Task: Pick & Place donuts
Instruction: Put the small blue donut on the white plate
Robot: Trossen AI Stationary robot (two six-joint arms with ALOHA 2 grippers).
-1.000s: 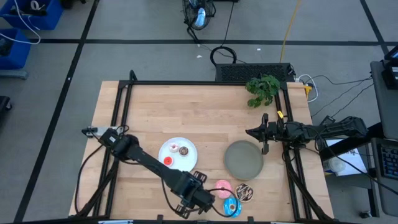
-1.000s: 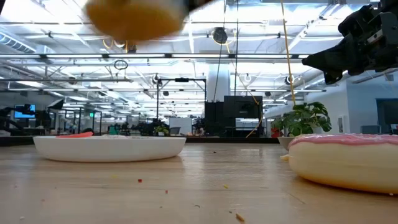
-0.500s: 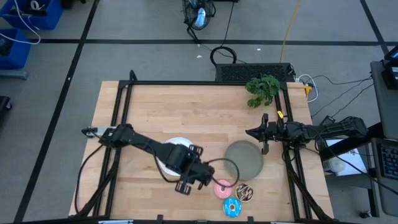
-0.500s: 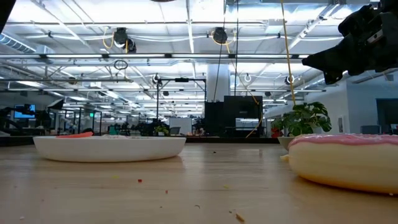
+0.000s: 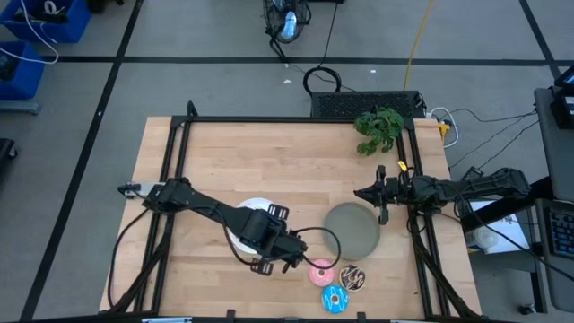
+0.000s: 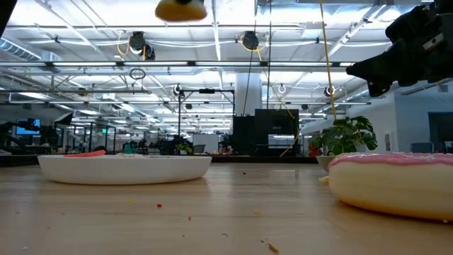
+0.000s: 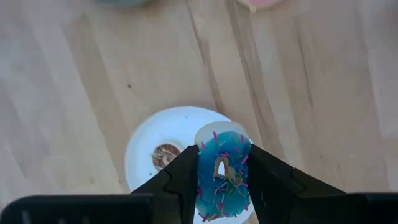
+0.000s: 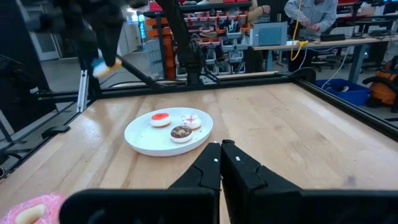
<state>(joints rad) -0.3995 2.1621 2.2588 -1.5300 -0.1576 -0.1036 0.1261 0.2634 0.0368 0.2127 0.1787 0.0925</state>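
Since a second ago the small blue sprinkled donut (image 7: 221,173) has been lifted from the counter's (image 5: 269,161) near edge and carried up over the white plate (image 7: 146,140), where it is held pinched between the left gripper's (image 5: 280,254) partly closed fingers (image 7: 184,175), ring face-on to the wrist view. Directly below it lie the plate's rim and a small brown donut (image 7: 165,155), so the coming release is judged a straight drop. Well apart at the counter's right edge, the right gripper (image 5: 369,193) is parked, fingers shut on nothing.
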